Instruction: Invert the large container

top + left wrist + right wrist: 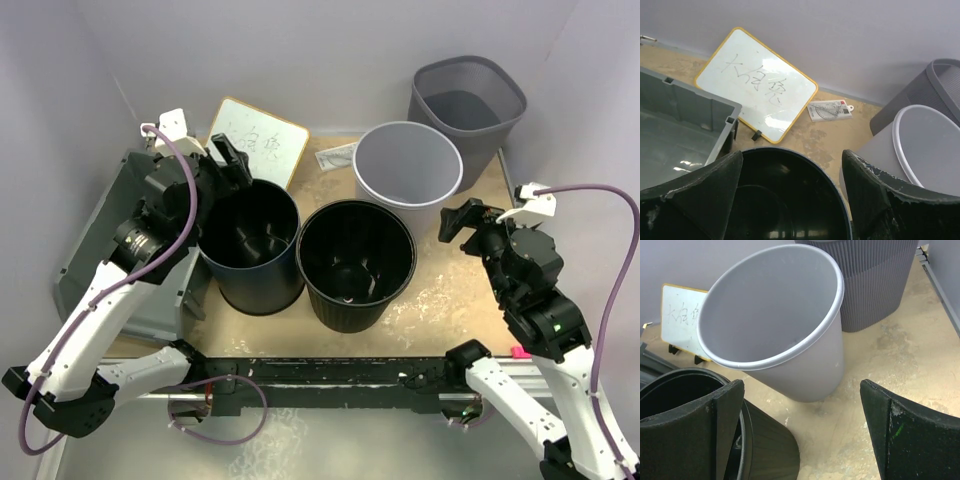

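The large container is a wide grey tub, open side up, at the table's left edge. My left arm covers much of it. Its corner and inner wall show in the left wrist view. My left gripper is open and empty. It hovers over the far rim of a dark round bucket, just right of the tub; in the left wrist view its fingers straddle that bucket's mouth. My right gripper is open and empty at the right, far from the tub, and also shows in the right wrist view.
A second black bucket stands at centre. A light grey round bucket and a tall dark-grey square bin stand behind it at the right. A whiteboard leans on the back wall, with a small card beside it.
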`<state>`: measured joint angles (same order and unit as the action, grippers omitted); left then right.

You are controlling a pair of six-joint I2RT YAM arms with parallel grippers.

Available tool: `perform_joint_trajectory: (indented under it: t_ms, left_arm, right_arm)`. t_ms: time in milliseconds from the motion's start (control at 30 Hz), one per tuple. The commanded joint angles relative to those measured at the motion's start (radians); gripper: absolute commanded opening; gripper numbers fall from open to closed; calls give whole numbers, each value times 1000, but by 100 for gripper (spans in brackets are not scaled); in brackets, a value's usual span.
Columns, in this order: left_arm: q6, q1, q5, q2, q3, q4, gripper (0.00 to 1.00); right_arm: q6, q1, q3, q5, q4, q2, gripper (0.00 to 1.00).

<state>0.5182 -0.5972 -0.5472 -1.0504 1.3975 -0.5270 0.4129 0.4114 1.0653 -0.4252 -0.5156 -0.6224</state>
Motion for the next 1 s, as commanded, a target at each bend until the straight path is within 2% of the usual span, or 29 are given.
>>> perform_joint_trajectory:
  t_ms: [0, 167, 433, 533, 667, 767, 833, 900, 967]
  left_arm:
    - [5, -3, -83, 16, 6, 31, 78]
    - [7, -4, -115, 61, -23, 68, 78]
    - [-118, -4, 1, 89, -42, 129, 78]
    - [-123, -4, 147, 72, -39, 166, 78]
    - [-41, -9, 369, -30, 4, 206, 78]
    - [-30, -109, 356, -129, 57, 196, 78]
    - [-80, -276, 259, -194, 110, 158, 78]
    - [-152, -372, 191, -278, 200, 52, 79]
    - [-174, -394, 194, -299, 268, -30, 79]
  right_arm:
    - [12, 3, 15, -8, 18, 19, 100]
    - [15, 3, 9, -48, -15, 24, 100]
    - [26, 3, 15, -84, -75, 21, 100]
    - [2, 3, 19, -83, -125, 13, 100]
    - [64, 3, -8, -86, -140, 8, 100]
    - [102, 3, -2, -92, -133, -33, 100]
    - [92, 3, 40, -86, -101, -98, 100]
    - [78, 2, 155, -111, -99, -216, 100]
    - [52, -4, 282, -141, -118, -346, 100]
